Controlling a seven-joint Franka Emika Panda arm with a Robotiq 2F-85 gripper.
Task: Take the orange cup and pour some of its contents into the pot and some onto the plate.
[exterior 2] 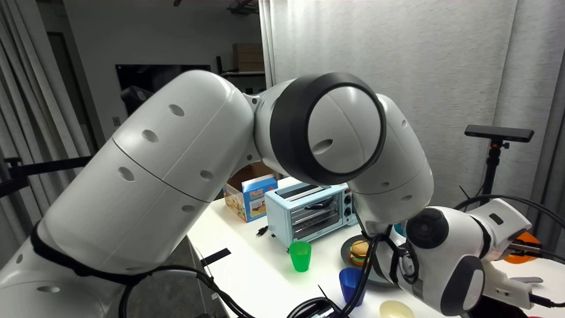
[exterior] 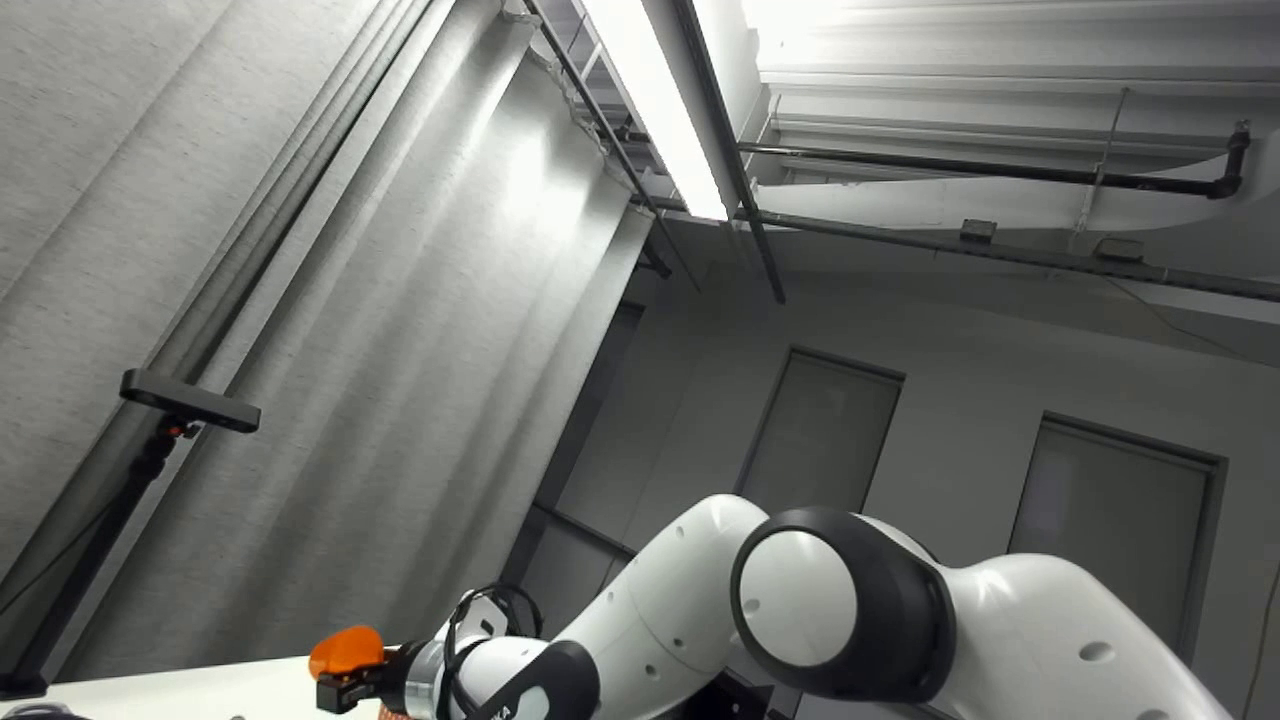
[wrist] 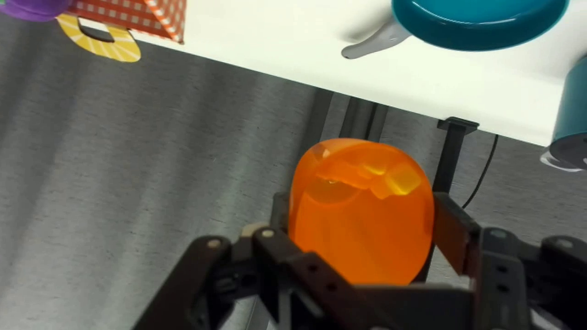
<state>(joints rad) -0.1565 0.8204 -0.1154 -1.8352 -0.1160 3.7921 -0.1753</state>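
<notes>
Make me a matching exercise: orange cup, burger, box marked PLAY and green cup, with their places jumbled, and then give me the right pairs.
Things
1. orange cup
2. burger
3. box marked PLAY
4. green cup

Places
A. on a gray plate
B. just in front of the toaster oven
C. gripped by the hand
D. left of that oven in an exterior view

Pairs: 1-C, 2-A, 3-D, 4-B

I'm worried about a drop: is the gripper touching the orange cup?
Touching. The wrist view shows the gripper with its fingers pressed to opposite sides of the orange cup, no gap showing at either side.
</notes>
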